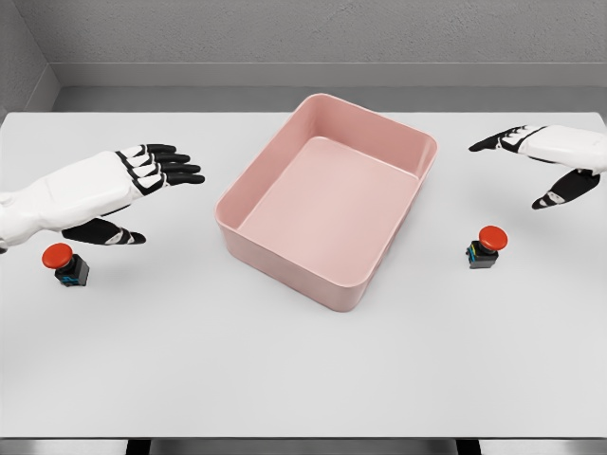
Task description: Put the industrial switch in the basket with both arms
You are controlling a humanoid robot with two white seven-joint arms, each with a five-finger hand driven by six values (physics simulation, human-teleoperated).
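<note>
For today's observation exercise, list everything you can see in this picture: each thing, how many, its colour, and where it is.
basket: one, pink, empty, centre of table, set at an angle.
industrial switches: two, red button on dark base; one at left under the left hand, one right of the basket.
table: one, white, fills most of the view.
left hand: white and black, fingers spread, left of the basket.
right hand: white and black, fingers spread, upper right.
</note>
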